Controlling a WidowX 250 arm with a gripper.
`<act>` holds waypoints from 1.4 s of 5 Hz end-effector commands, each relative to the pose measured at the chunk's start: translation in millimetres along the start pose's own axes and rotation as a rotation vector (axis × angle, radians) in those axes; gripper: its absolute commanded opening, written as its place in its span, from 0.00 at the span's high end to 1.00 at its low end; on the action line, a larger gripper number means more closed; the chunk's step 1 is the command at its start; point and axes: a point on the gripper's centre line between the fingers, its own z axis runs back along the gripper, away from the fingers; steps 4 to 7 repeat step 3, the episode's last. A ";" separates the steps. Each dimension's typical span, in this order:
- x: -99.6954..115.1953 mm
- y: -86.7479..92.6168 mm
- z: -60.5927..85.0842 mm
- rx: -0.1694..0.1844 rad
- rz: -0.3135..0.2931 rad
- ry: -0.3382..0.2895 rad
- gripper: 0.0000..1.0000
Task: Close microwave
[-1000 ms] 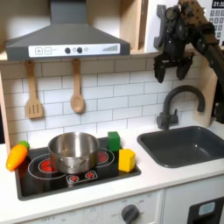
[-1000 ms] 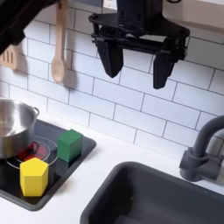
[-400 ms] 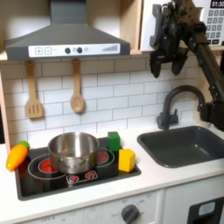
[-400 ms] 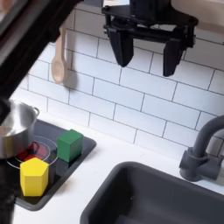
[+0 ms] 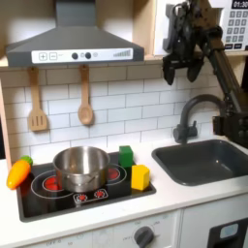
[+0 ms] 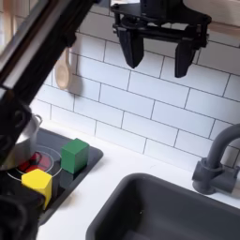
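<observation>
The white toy microwave (image 5: pixel 235 29) sits at the top right of the first exterior view, with its grey keypad showing. The arm covers much of its door, so I cannot tell how far the door stands open. My gripper (image 5: pixel 181 70) hangs just under the microwave's left part, in front of the tiled wall, fingers pointing down. In the second exterior view the gripper (image 6: pixel 157 52) is at the top, open, with both black fingers (image 6: pixel 128 47) spread and nothing between them.
A grey range hood (image 5: pixel 68 44) is at the upper left, with wooden utensils (image 5: pixel 85 97) hanging below it. A steel pot (image 5: pixel 81 167), green block (image 5: pixel 126 155), yellow block (image 5: pixel 140 177) and carrot (image 5: pixel 18 172) are on the stove. The faucet (image 5: pixel 199 111) and sink (image 5: pixel 208 160) lie under the gripper. A blurred arm link (image 6: pixel 42 61) crosses the foreground.
The gripper has barely moved and stayed open. A dark arm link has swung across the second exterior view's left.
</observation>
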 end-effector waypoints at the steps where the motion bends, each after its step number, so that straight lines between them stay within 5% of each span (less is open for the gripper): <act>1: 3.4 -0.4 -2.1 -0.004 -0.007 0.005 0.00; 7: 4.3 -0.6 -3.2 -0.010 -0.010 0.010 0.00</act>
